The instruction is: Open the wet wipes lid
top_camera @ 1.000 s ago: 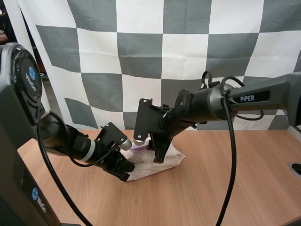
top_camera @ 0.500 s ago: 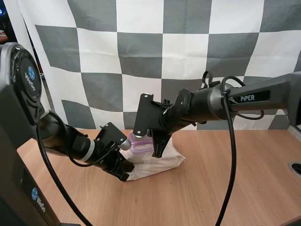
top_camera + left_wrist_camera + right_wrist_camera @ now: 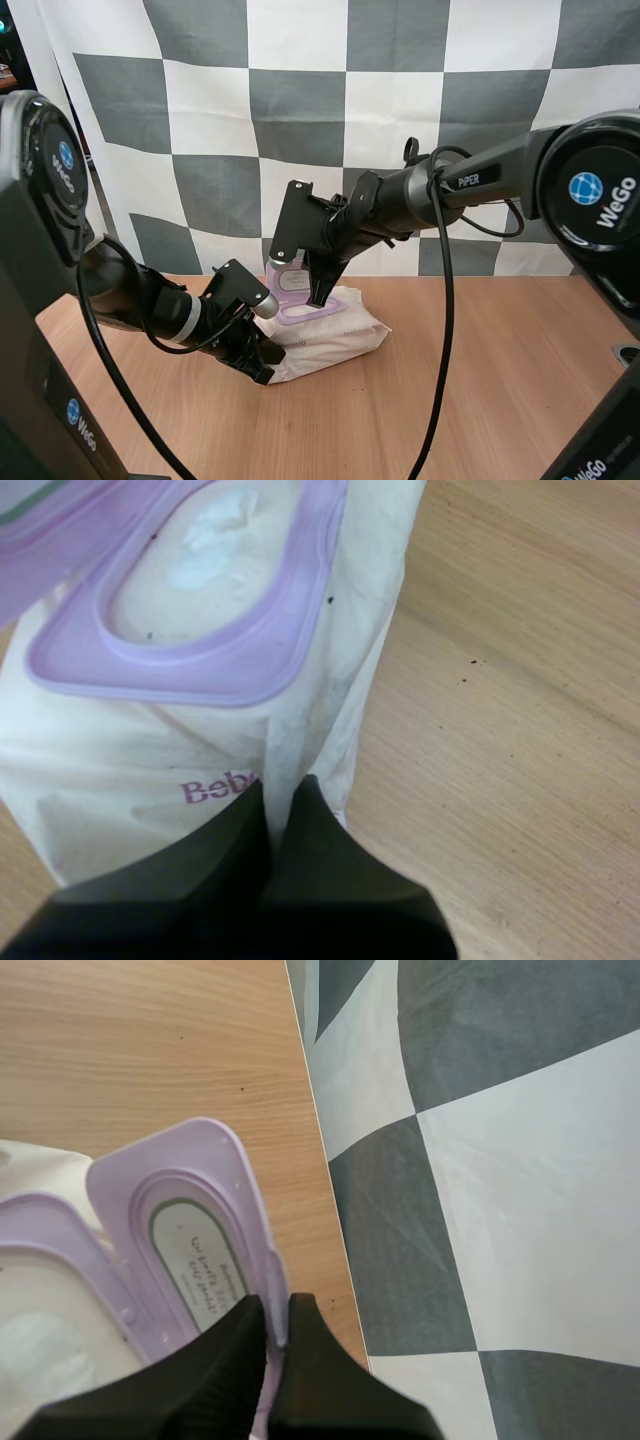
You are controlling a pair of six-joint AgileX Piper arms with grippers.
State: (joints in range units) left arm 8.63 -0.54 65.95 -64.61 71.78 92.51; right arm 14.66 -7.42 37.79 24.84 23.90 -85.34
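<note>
Wet wipes lid point(image 3: 190, 1250) upright — rim in right gripper point(image 3: 277, 1305); pack point(image 3: 150, 760) corner in left gripper point(image 3: 280, 785).

Table point(image 3: 480, 400) here is pale wood, its fine grain smooth and matt with a few dark specks, and the pack point(image 3: 120, 770) on it is soft cream film, creased, faintly sheeny, smudged grey down its fold. The lid point(image 3: 190, 1230) is smooth lilac plastic with a satin gloss and a flat printed label point(image 3: 197, 1260) inside, the rim point(image 3: 230, 665) round the opening is the same plastic, and the wipe point(image 3: 215, 540) in there looks like white fibrous cloth. Left gripper point(image 3: 279, 798) and right gripper point(image 3: 277, 1312) both show matt black plastic, smooth on the outer faces.
</note>
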